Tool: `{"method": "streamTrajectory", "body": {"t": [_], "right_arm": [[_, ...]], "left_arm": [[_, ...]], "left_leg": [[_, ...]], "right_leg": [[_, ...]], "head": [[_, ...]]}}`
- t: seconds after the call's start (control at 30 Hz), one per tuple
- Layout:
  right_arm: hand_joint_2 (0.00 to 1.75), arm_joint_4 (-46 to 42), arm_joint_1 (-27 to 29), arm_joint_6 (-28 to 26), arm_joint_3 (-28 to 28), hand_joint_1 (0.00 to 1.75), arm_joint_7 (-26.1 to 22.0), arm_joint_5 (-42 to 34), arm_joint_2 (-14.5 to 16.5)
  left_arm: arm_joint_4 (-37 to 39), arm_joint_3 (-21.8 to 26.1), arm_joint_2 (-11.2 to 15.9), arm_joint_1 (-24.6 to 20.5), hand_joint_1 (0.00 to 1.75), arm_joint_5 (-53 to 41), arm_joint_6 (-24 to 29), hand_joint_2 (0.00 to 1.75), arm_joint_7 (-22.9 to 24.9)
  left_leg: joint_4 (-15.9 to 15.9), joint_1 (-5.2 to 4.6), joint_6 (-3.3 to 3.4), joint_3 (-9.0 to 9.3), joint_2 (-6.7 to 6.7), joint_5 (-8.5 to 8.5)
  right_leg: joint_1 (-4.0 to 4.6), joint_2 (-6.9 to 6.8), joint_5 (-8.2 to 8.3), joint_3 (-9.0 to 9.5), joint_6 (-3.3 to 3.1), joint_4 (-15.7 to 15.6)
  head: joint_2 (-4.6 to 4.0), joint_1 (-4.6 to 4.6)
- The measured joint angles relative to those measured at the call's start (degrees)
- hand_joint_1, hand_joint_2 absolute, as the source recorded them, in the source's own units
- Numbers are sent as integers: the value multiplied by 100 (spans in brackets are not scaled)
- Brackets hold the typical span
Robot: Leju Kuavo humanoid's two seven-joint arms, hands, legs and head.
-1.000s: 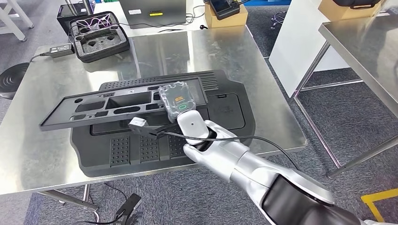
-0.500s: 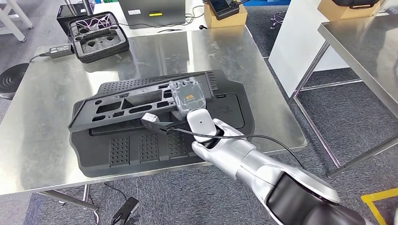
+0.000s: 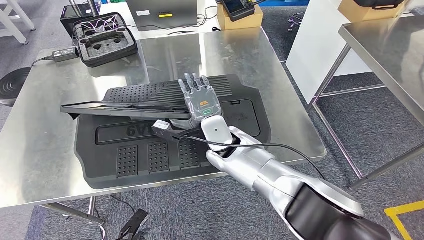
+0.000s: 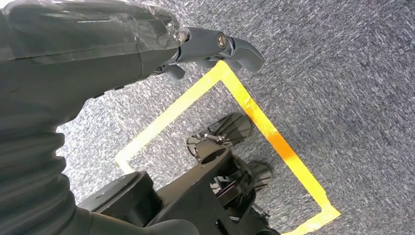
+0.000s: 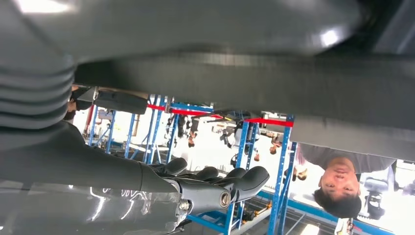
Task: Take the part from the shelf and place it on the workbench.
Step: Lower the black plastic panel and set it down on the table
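The right hand (image 3: 200, 97) lies over the middle of the workbench (image 3: 45, 150), its back turned up and its fingers (image 3: 192, 82) stretched out flat and apart, pointing to about 12 o'clock. The part (image 3: 125, 107), a long flat black piece, is seen almost on its edge; it reaches from under the hand toward 9 o'clock and lies on the big black tray (image 3: 150, 160) that covers the middle of the bench. The palm seems to press on the end of the part, but I cannot tell if the thumb below grasps it or if the hand is already released. In the right wrist view the fingers (image 5: 235, 178) are a little bent and a dark surface (image 5: 244, 78) is close to them; a person (image 5: 337, 178) stands behind. The left hand (image 4: 195, 44) hangs over grey carpet (image 4: 342, 73) with yellow tape (image 4: 264, 127), its fingers (image 4: 235, 46) loosely curled and holding nothing. At 11 o'clock on the bench stands a foam case (image 3: 105, 42), with a power adapter (image 3: 64, 52) beside it at its 9 o'clock
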Motion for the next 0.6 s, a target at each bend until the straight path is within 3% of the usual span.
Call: {"method": "streamTrajectory", "body": {"t": [0.37,0.6], "right_arm": [[0,9,-1,199,-4,0,-214,-262,-12],[0,-43,-4,1341,-124,0,-809,-1981,4]], "left_arm": [[0,0,0,-32,0,-28,-56,175,-4],[0,0,0,-31,0,-35,-76,175,-18]], "left_leg": [[0,0,0,1,3,0],[-2,1,-3,7,4,2]], "right_leg": [[0,0,0,2,0,0],[0,0,3,8,-5,0]], "head": [[0,4],[0,3]]}}
